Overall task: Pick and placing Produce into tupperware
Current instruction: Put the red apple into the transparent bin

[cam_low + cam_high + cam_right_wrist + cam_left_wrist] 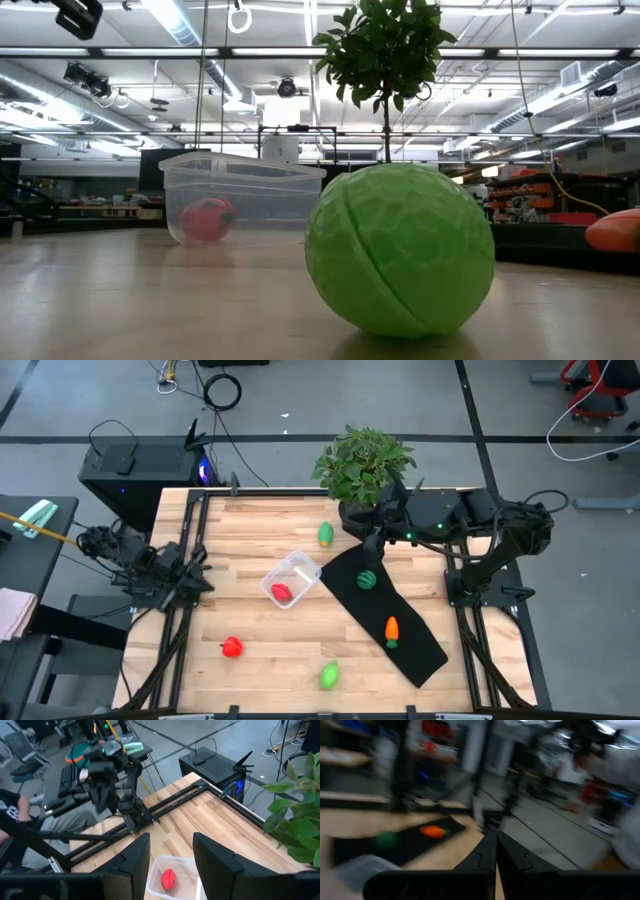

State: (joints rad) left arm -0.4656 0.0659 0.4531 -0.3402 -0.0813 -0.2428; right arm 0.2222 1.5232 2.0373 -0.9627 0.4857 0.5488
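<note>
Bright, even light falls from long ceiling strip lamps [190, 30] across the bench [270, 635], leaving only faint, soft shadows under the things on it. The left wrist view is heavily smeared by motion blur, the room behind reduced to streaks. In the low view the near light green ball [400, 250] looms large, its lit upper side shading darker below.

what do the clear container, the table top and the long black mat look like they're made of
The small clear squarish container looks like thin glossy plastic: the red toy piece inside shows through its walls. The pale striped table top looks like smooth-finished wood, joined in strips with visible grain. The long black mat lies flat and matte, perhaps rubber or foam; unclear which.
</note>
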